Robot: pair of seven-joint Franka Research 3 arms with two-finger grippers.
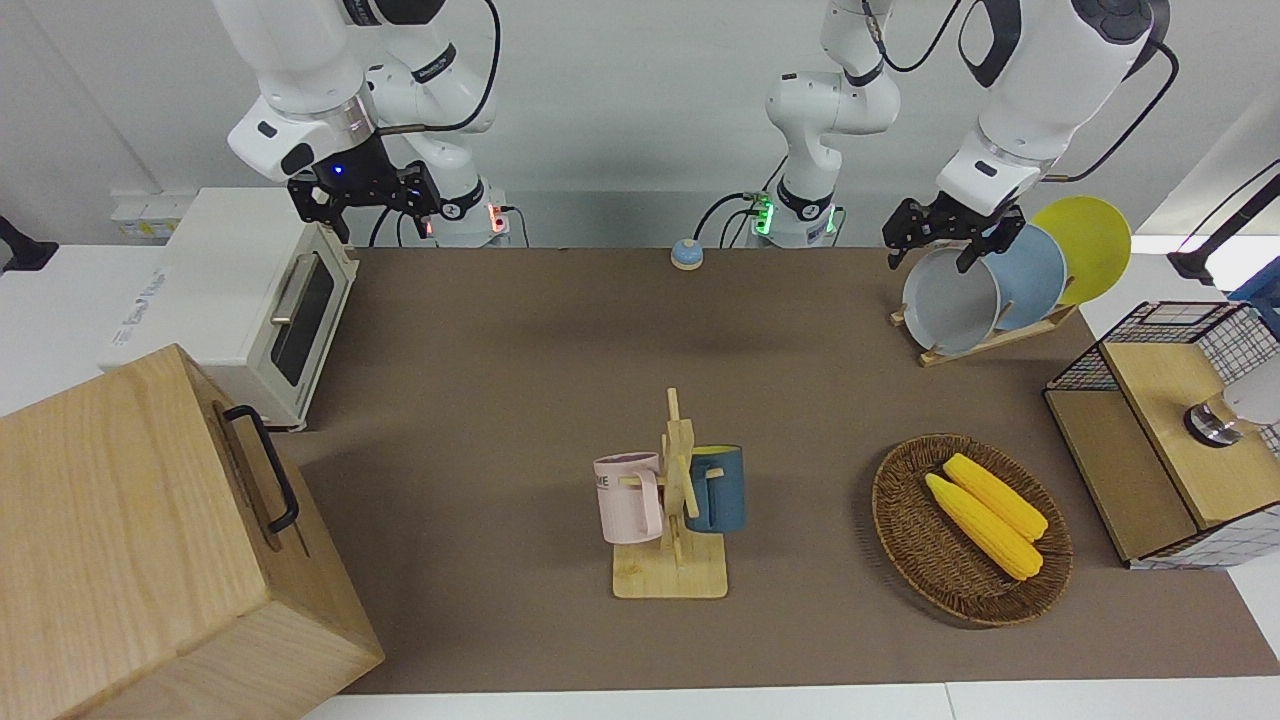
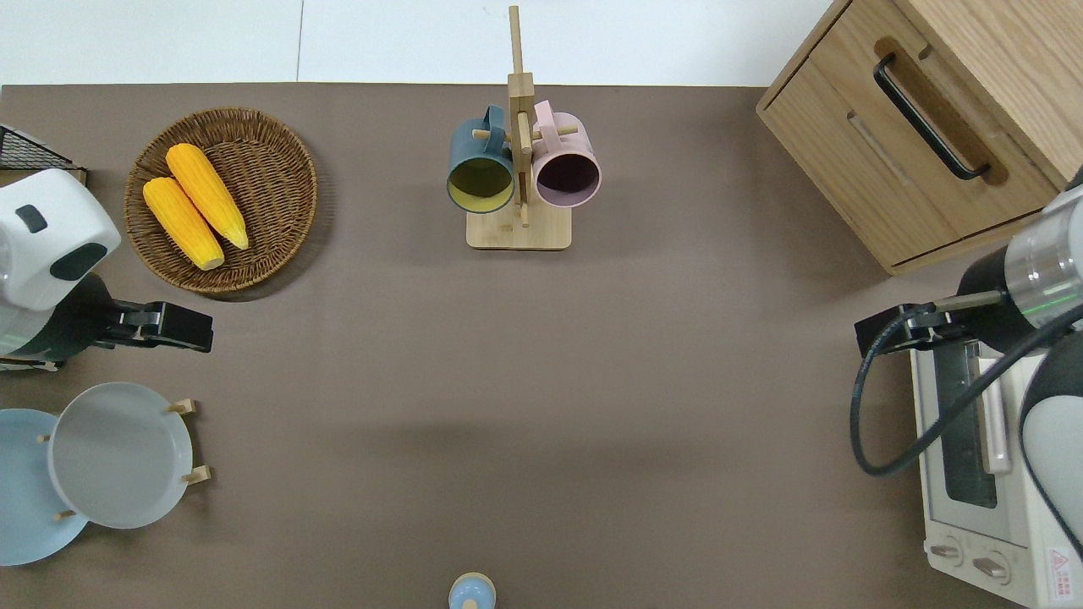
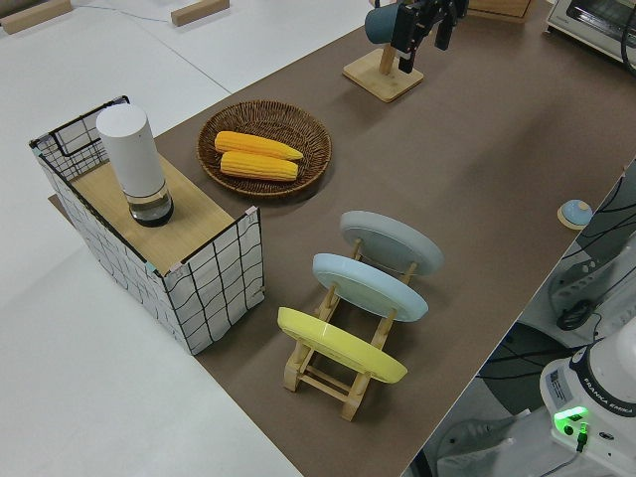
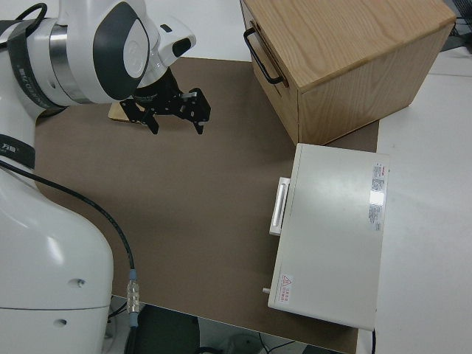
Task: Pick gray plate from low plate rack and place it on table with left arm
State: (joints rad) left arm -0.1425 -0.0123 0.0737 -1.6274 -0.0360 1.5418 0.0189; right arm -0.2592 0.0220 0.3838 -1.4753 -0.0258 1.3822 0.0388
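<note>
The gray plate [image 1: 950,300] [image 2: 118,457] [image 3: 391,241] leans in the end slot of the low plate rack [image 1: 1000,340] [image 2: 188,406] [image 3: 328,373], the slot toward the table's middle. A light blue plate [image 1: 1035,275] and a yellow plate [image 1: 1085,245] stand in the other slots. The rack sits on the brown table [image 1: 500,330] at the left arm's end, near the robots. My left gripper [image 1: 932,240] [image 2: 169,328] [image 3: 422,40] is open and empty, up in the air over the table between the wicker basket and the gray plate. My right gripper [image 1: 365,200] [image 4: 177,118] is open, empty and parked.
A wicker basket [image 1: 900,520] with two corn cobs lies farther from the robots than the rack. A wire basket shelf [image 1: 1150,440] stands at the left arm's table end. A mug stand [image 1: 672,575] with two mugs stands mid-table. A toaster oven [image 1: 250,290] and a wooden drawer cabinet [image 1: 130,540] stand at the right arm's end.
</note>
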